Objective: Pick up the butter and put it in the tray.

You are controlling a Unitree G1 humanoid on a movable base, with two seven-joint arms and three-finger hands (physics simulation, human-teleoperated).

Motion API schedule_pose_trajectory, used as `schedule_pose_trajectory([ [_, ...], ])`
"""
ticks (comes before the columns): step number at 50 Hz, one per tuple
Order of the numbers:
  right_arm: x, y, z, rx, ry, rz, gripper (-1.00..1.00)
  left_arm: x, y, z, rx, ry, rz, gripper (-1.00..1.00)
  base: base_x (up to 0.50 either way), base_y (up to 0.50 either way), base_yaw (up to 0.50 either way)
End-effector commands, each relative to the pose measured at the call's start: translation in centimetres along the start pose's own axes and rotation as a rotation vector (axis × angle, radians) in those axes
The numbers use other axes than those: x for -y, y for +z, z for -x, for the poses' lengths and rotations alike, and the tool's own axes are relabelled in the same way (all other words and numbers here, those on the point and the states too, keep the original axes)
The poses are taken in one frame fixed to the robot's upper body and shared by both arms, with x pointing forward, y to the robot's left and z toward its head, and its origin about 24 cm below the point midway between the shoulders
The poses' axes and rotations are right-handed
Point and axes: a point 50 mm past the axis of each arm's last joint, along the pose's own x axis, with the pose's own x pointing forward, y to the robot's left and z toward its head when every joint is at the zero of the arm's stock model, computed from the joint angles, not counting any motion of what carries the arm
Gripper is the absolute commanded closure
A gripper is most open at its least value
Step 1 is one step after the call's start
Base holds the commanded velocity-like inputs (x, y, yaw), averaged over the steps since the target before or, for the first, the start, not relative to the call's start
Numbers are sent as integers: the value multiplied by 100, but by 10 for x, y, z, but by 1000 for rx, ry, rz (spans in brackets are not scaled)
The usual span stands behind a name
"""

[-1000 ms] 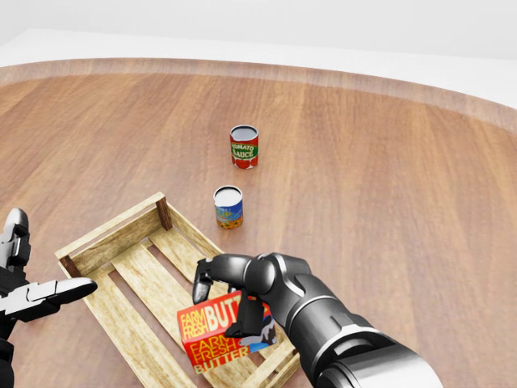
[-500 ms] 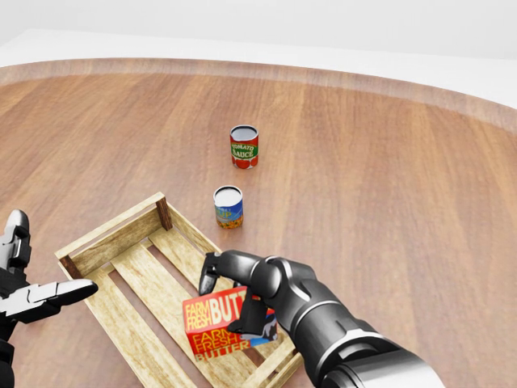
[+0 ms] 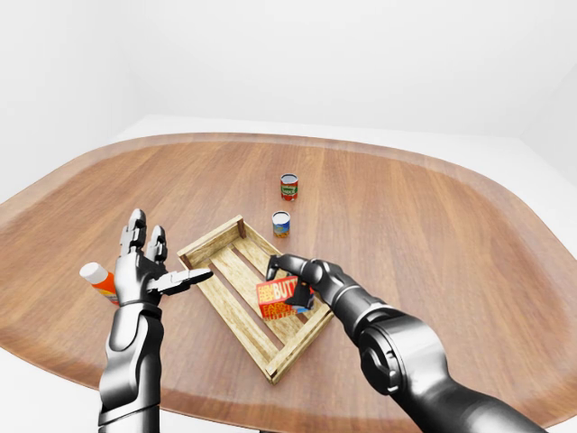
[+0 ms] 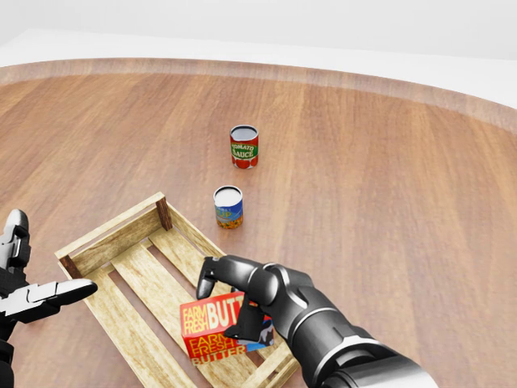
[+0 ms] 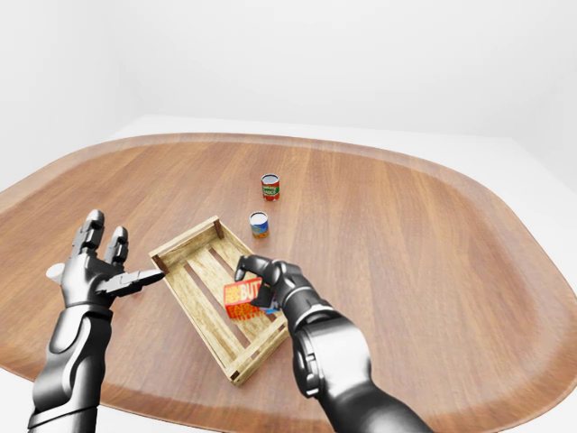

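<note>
Item one, the tabletop [image 3: 433,225]: we record a broad, rounded wooden surface with a raised rim, set in a plain white room.

Item two, the tray [image 4: 121,236]: we find a slatted wooden crate, lying at an angle in the lower left of the head view, with dark corner posts and open slats along its bottom.

Item three, the butter [image 4: 212,327]: we note a red and orange carton lettered "FARM FRESH BUTTER", tilted, within the tray's outline toward its lower right end. We cannot tell whether it rests on the slats or is held just above them.

Item four, the right hand [image 4: 234,303]: we see dark fingers curled round the carton, one finger arched over its top edge and another pressed against its right side. We log this hand as closed about the butter.

Item five, the left hand [image 3: 144,266]: we see it raised to the left of the tray, fingers spread and upright, one finger pointing toward the tray's near corner. It holds nothing and touches nothing.

Item six, a tomato sauce can [image 4: 244,146]: red label, upright, well above the tray in the head view.

Item seven, a second can [image 4: 229,206]: blue and yellow label, upright, between the sauce can and the tray, just off the tray's upper corner.

Item eight, a bottle [image 3: 97,277]: white cap, orange body, lying on the tabletop, partly hidden by the left hand.
</note>
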Motion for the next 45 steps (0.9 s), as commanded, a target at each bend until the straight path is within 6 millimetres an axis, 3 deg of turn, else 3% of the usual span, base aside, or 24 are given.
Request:
schedule_pose_trajectory([
  [1,7,-1,1,9,-61,-33,100,0,2,0,7,0,-2,-100,0,0,0],
  [38,-3,-7,-1,-6,-50,-40,100,1,0,-1,-1,-1,-1,-100,0,0,0],
  [39,-3,-6,0,-4,-48,-43,82,1,0,-1,-1,-1,-1,-100,0,0,0],
  [40,-2,-6,0,-3,-48,-45,11,1,0,-1,-1,-1,-1,-100,0,0,0],
  [41,0,-6,0,-5,-70,-35,-100,1,0,-1,-2,-1,-1,-100,0,0,0],
  [45,3,-4,0,1,-78,-43,-100,0,3,-1,10,-2,-2,-100,0,0,0],
])
